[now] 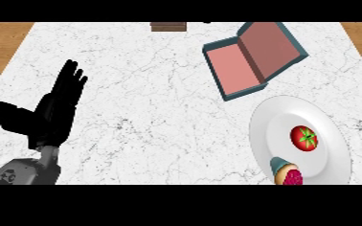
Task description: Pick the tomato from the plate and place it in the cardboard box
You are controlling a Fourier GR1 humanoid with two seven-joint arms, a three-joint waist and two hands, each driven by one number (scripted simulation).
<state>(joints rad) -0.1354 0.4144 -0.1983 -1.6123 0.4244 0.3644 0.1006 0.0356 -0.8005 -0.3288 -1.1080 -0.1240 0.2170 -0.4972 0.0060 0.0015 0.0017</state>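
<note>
The round white plate [283, 112] at the right edge of the white marble tabletop [155, 100] holds the red tomato [305, 138] and, nearer, a pink-topped cone-shaped treat [288, 173]. Just beyond it the teal, pink-lined cardboard box [237, 71] lies open. The black left hand [56, 107] rests far left, fingers straight, released.

counter [163, 105] looks like white marble w/ grey veins, smooth. wood edge [14, 32] at the far corners, matt. plate [265, 124] white, glossy, prob ceramic. tomato [305, 138] has shiny skin. cardboard box [237, 69] is matt inside & out. left hand [56, 110] matt black, plastic-looking imo.
</note>
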